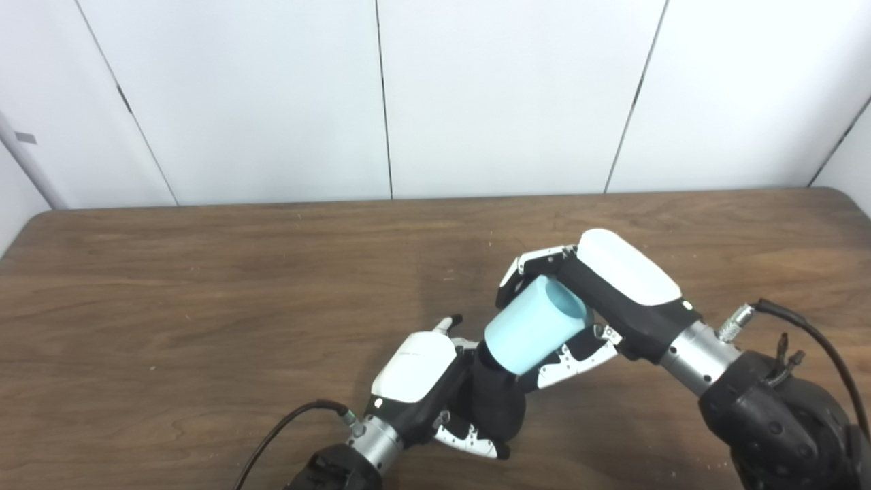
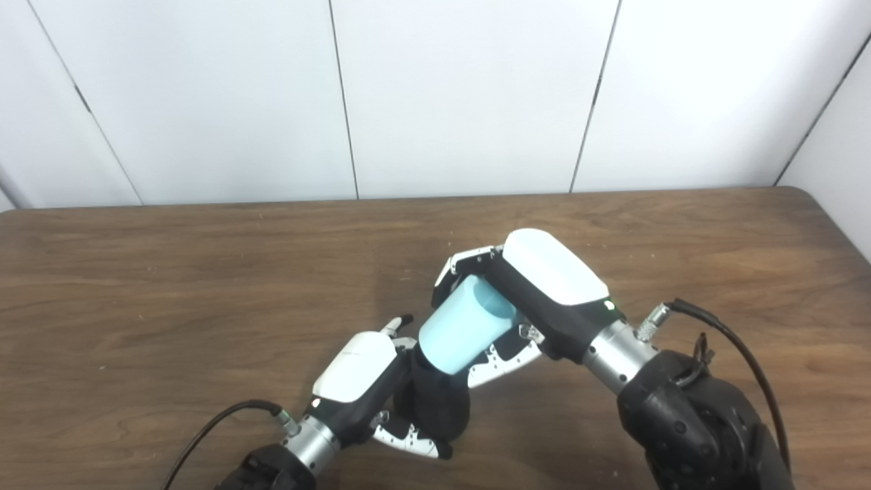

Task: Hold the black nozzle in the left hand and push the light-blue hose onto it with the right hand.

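Two hands: both meet over the table (image 1: 204, 272), at its near right-of-centre part, above the wood.
Landmark: black nozzle (image 1: 497, 401), a dark rounded body; all places below refer to it.
Left hand (image 1: 435, 388): wrapped around the black nozzle from the left side, white back plate turned upward, thumb under the nozzle's near side; clamped on the nozzle.
Left fingers (image 1: 469, 439): white-and-black, curled around the nozzle at its far edge.
Right hand (image 1: 599, 292): up and to the right of the nozzle, white back plate on top; clamped on the light-blue hose.
Right fingers (image 1: 537, 262): curled over the far side of the hose.
Right thumb (image 1: 578, 354): pressed against the near side of the hose, just right of the nozzle.
Light-blue hose (image 1: 534, 330): short, wide, tube-shaped, tilted; lower end points down-left and touches the nozzle's upper end, upper end rises toward the right palm.
Joint: hose mouth sits against the top of the nozzle; how far it overlaps cannot be told, as the hose hides the contact line.
Left cable (image 1: 286, 425): black, loops off the left wrist, to the left of the nozzle.
Right cable (image 1: 816, 347): black, arcs off the right forearm, well to the right of the nozzle.
Wall (image 1: 476, 95): white panels behind the table, far beyond the nozzle.
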`<control>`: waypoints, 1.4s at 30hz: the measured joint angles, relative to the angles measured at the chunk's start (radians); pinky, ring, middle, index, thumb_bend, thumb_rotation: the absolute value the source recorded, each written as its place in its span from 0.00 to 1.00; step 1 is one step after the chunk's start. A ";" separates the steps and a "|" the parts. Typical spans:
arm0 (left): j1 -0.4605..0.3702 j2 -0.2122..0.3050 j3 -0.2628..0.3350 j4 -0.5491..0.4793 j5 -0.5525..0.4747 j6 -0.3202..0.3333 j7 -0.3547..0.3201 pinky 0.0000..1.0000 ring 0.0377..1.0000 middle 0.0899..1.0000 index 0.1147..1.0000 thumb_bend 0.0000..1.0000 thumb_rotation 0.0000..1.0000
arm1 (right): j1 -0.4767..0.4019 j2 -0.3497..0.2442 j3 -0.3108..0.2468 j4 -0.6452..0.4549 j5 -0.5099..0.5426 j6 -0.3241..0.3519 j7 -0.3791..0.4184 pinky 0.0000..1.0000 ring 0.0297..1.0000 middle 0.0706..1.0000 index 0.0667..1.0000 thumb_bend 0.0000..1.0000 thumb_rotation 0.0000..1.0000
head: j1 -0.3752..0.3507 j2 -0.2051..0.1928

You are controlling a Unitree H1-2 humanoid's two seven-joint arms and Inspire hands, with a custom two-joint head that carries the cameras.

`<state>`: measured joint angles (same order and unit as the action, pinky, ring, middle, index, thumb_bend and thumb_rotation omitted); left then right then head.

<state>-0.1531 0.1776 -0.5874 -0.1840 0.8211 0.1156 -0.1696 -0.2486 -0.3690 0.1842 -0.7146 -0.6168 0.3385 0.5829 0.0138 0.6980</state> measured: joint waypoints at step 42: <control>-0.001 -0.001 -0.007 -0.004 0.005 0.008 -0.004 1.00 0.68 0.43 0.43 0.52 0.00 | -0.021 0.012 0.108 0.005 -0.147 -0.058 0.033 0.32 0.42 0.48 0.49 0.50 0.00 | 0.009 0.023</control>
<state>-0.1540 0.1768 -0.5940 -0.1884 0.8262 0.1234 -0.1741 -0.2695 -0.3565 0.2919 -0.7091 -0.7639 0.2809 0.6161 0.0230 0.7210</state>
